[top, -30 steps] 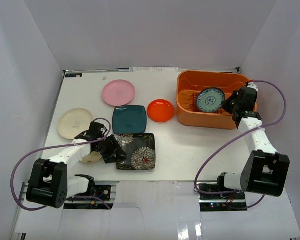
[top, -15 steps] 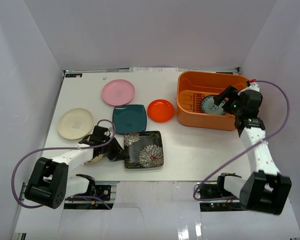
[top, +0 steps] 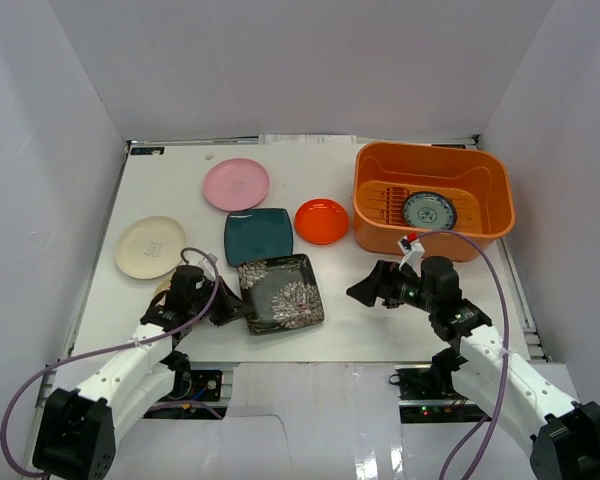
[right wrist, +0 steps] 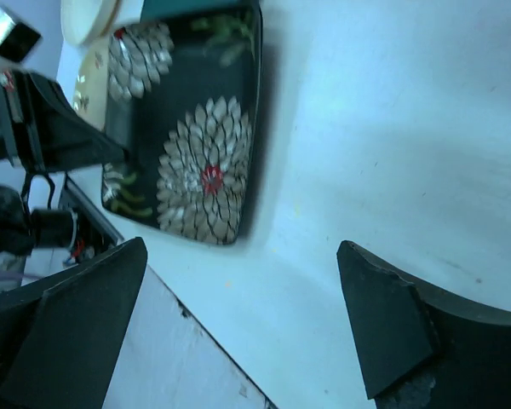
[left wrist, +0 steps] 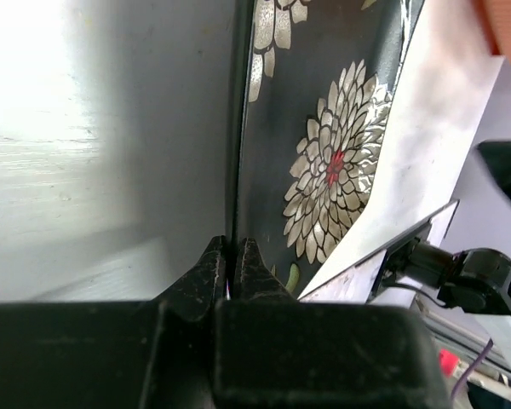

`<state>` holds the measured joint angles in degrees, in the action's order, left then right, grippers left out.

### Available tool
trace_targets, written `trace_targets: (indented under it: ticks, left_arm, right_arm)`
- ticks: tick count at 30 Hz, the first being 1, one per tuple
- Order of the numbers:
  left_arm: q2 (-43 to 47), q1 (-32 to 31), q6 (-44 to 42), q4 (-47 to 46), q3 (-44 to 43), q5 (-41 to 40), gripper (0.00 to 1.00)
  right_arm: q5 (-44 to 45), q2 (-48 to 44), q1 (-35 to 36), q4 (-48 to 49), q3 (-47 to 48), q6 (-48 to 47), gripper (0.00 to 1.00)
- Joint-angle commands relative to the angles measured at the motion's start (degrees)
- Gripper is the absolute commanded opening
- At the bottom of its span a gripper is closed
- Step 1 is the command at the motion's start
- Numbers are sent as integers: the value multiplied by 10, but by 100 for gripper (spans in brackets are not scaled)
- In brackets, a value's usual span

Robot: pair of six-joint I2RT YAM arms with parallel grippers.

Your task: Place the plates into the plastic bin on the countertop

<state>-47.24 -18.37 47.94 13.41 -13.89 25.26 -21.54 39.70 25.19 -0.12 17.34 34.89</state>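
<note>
Overhead, the orange plastic bin (top: 380,230) is sitting at the far right of the white countertop (top: 170,190), with the blue-green patterned plate (top: 429,211) lying on its ribbed floor. The pink plate (top: 236,184), cream plate (top: 150,247), teal plate (top: 258,236) and orange-red dish (top: 321,221) are resting outside it, to its left. Faint centre marks on the pink and cream plates are too small to read. The left gripper (top: 230,308) is meeting the left rim of the dark flowered plate (top: 280,293) near the front edge. The right gripper (top: 368,288) is hovering to the right of that plate, apart from it.

Closer in, the left wrist view is showing what the overhead cannot: the left gripper (left wrist: 232,256) is pinching the thin rim of the dark flowered plate (left wrist: 332,162), jaws nearly together.

From the right wrist, the right gripper (right wrist: 243,256) is standing wide open over bare countertop, holding nothing, with the dark flowered plate (right wrist: 187,128) and the left gripper (right wrist: 60,128) beyond it.
</note>
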Motion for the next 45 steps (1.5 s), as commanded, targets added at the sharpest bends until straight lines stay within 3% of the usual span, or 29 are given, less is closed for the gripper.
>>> trace_targets:
  ticks: [1, 4, 12, 18, 22, 24, 25, 28, 30, 32, 33, 38, 43, 45]
  left_arm:
    - [81, 1, 12, -22, -12, 23, 0]
    - [115, 1, 26, -23, -17, 51, 0]
    - [103, -2, 44, -73, -19, 146, 0]
    - [64, -18, 30, -103, -51, 197, 0]
    - [47, -36, 22, -104, -73, 202, 0]
    - [36, -39, 22, -105, -74, 200, 0]
    - [34, -40, 21, -105, -75, 197, 0]
    - [29, -40, 21, -104, -85, 196, 16]
    - [23, -40, 11, -94, -107, 195, 39]
    - [14, -40, -4, -71, -133, 184, 61]
    - [0, -40, -28, -39, -171, 163, 66]
    - [-59, -39, -92, 67, -302, 5, 75]
    - [-151, -24, -107, 90, -385, -182, 78]
    - [-184, -11, -105, 91, -394, -209, 77]
  right_arm:
    - [-47, 4, 26, 63, -26, 32, 95]
    - [-71, 28, 49, 116, -52, 56, 90]
    - [-56, 95, 88, 195, -42, 80, 90]
    - [-38, 171, 108, 226, -1, 73, 100]
    - [-41, 198, 115, 267, 11, 90, 82]
    - [-22, 197, 117, 259, 25, 90, 69]
    - [-14, 196, 117, 254, 30, 89, 57]
    - [7, 191, 118, 232, 42, 87, 27]
    - [18, 179, 117, 223, 48, 93, 11]
    - [22, 155, 116, 222, 56, 103, 8]
    - [19, 147, 107, 220, 74, 107, 8]
    - [9, 110, 37, 154, 188, 92, 8]
    - [-39, 110, -138, 83, 319, 69, 8]
    - [-47, 121, -223, 58, 344, 60, 8]
